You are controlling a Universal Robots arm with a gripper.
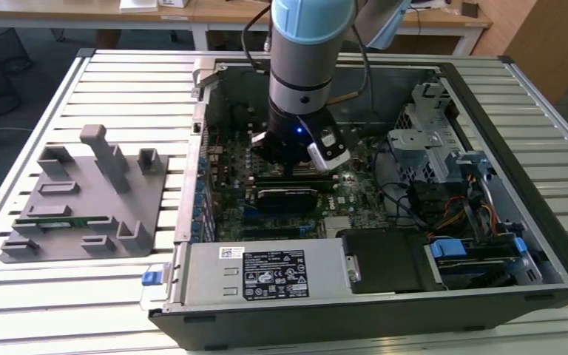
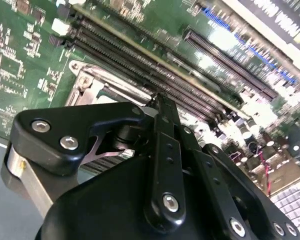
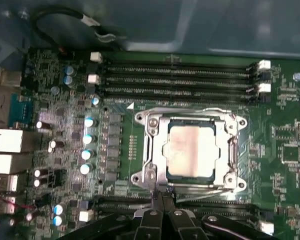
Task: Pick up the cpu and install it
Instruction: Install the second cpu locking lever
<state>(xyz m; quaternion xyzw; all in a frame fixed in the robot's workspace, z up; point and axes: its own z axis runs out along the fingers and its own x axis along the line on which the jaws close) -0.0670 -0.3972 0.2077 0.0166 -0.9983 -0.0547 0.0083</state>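
Observation:
The cpu [image 3: 192, 150] lies flat in the motherboard socket, its silvery-grey top showing through the metal socket frame [image 3: 152, 145] that surrounds it. My gripper [image 3: 159, 196] is shut, its fingertips pressed together with nothing visible between them. They sit right at the edge of the frame, beside the cpu. In the second wrist view the joined fingers [image 2: 162, 125] point at the same frame [image 2: 87, 80]. In the exterior view my gripper [image 1: 299, 164] reaches down into the open computer case [image 1: 521, 148], and the arm hides the socket.
Empty memory slots [image 3: 180, 75] run along one side of the socket, and capacitors [image 3: 89, 145] stand on another. A grey fixture [image 1: 82, 200] on the slatted table holds a green memory stick [image 1: 62, 220]. Drive cages [image 1: 432, 133] and cables fill the case toward the exterior view's right.

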